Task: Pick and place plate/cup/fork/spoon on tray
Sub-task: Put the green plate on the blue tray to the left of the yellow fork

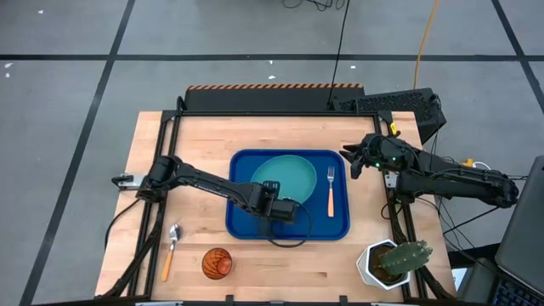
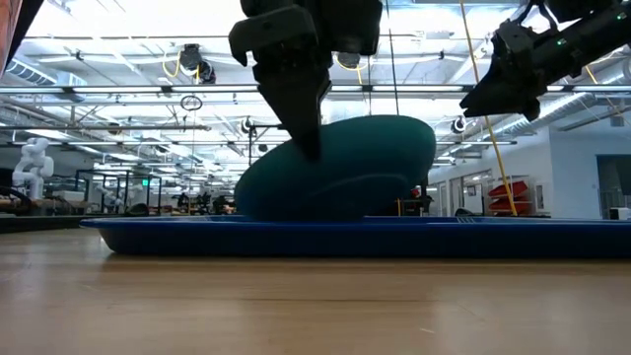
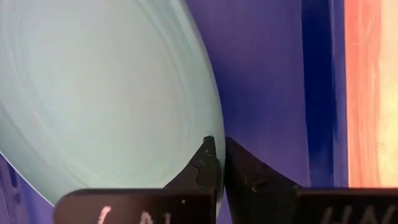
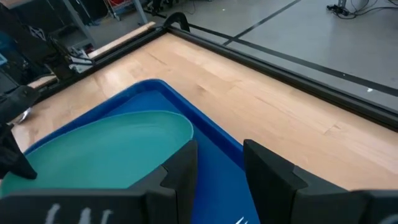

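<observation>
The teal plate [image 1: 285, 174] is in the far left part of the blue tray [image 1: 246, 225], tilted, as the low view [image 2: 375, 168] shows. My left gripper [image 1: 285, 210] is shut on the plate's near rim. The fork [image 1: 331, 189] lies in the tray's right part. The spoon [image 1: 170, 249] and the amber cup [image 1: 217, 263] are on the table near its front edge, left of the tray. My right gripper [image 1: 350, 161] hangs open and empty above the tray's far right corner. My left gripper [image 3: 217, 158] pinches the plate's rim [image 3: 214, 134] between its two fingers, one on the plate's inner face and one on its outer side. The fingers [image 2: 308, 138] point down from above. The plate is tilted, its held edge raised and its lower part [image 2: 296, 212] on the tray.
A white pot with a cactus [image 1: 395, 262] stands at the table's near right corner. Dark frame rails run along the table's far and side edges [image 4: 261, 59]. Bare wood lies between the tray and the table's front edge.
</observation>
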